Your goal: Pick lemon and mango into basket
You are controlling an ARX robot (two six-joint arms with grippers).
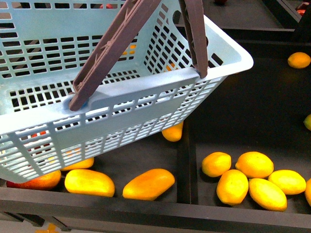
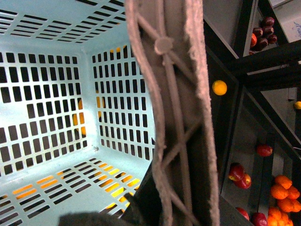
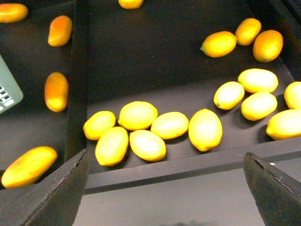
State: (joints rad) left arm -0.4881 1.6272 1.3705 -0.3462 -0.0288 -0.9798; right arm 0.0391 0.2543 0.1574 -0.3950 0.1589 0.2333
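The turquoise basket (image 1: 146, 92) hangs tilted above the left compartment, and its brown handles (image 1: 116, 46) rise out of the top of the front view. My left gripper (image 2: 162, 207) is shut on the handles (image 2: 174, 117), and the basket's inside (image 2: 51, 155) looks empty. Several mangoes (image 1: 148, 184) lie under and in front of the basket. Several lemons (image 1: 232, 186) lie in the right compartment. My right gripper (image 3: 164, 188) is open and empty, above the front ledge near a cluster of lemons (image 3: 170, 125). Mangoes (image 3: 29, 165) lie beyond a divider.
A black divider (image 1: 187, 160) separates the mango and lemon compartments. A dark red mango (image 1: 39, 180) lies under the basket's front left corner. Dark red fruits (image 2: 242, 175) and oranges (image 2: 282, 188) lie in other bins. A lone yellow fruit (image 1: 299, 59) lies at the far right.
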